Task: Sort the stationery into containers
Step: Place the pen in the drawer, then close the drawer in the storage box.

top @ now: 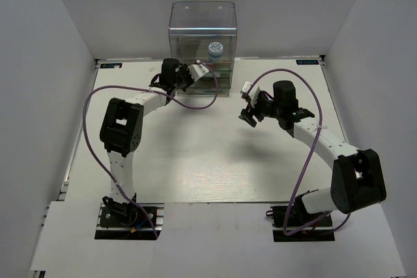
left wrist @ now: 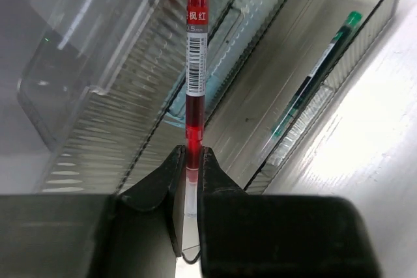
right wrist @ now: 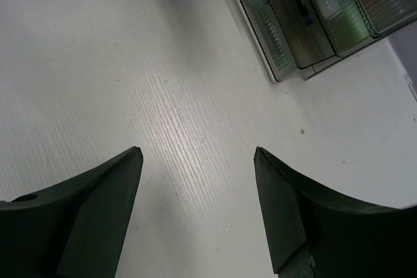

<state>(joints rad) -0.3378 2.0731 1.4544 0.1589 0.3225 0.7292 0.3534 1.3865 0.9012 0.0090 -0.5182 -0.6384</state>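
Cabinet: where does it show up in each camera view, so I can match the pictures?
Top external: the cabinet stands at the back centre, against the far wall.
Left wrist: its ribbed drawers fill the upper picture, behind the pen gripped in the left tool.
Right wrist: only its drawers, in the top right corner.
Shared landmark: the white table under it.

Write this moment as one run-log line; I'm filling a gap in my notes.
left gripper: shut on red pen, at drawer cabinet | right gripper: open, empty, over table | open drawer: green pen inside
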